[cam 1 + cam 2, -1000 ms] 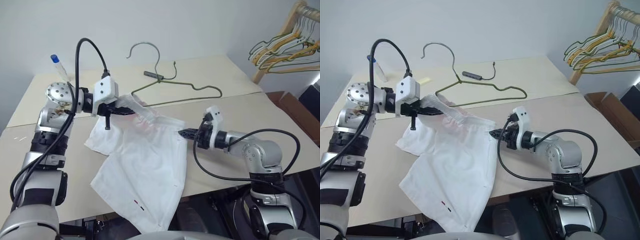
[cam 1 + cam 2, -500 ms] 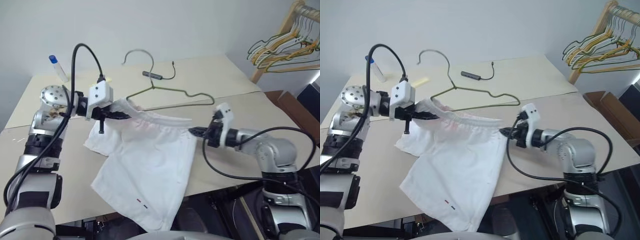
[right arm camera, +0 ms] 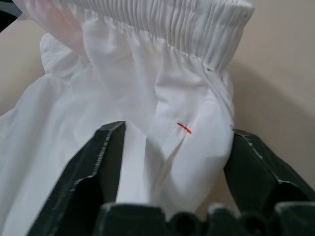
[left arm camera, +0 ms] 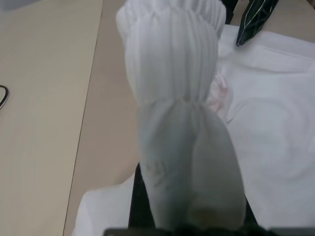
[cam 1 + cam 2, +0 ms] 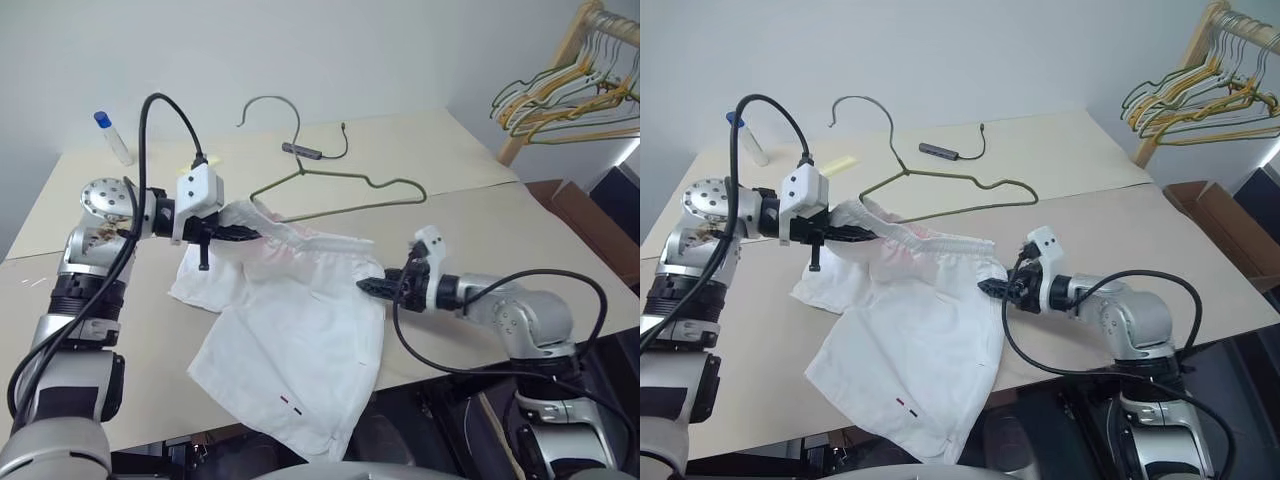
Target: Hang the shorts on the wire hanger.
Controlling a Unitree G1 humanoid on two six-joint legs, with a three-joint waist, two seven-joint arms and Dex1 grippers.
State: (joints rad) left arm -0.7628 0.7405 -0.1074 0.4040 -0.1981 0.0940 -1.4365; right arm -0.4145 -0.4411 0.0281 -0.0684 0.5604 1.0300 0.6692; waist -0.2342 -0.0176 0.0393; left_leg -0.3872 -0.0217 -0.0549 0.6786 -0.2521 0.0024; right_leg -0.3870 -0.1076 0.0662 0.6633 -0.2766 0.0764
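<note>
Looking down over my arms, I see the shorts nearest me, spread on the table with one leg hanging over the near edge; a small dark label mark sits low on that leg. My right gripper lies at the shorts' right side, by the end of the waistband. In the right wrist view its two black fingers stand well apart, with white fabric lying loose between them and a tiny red stitch mark on it; they pinch nothing.

My left gripper is clamped together on the waistband's left end, holding that corner lifted off the table. In the left wrist view the gathered elastic rises straight out from between the fingers, and faint pink marks show on the cloth beside it.

Beyond the waistband lies the hanger, flat on the table, its hook toward the wall, its left end tucked into the shorts' waistband. A dark cable lies just past it. Near the far left edge stands a blue-capped tube. Off to the far right, bunched hangers hang from a wooden rack.
</note>
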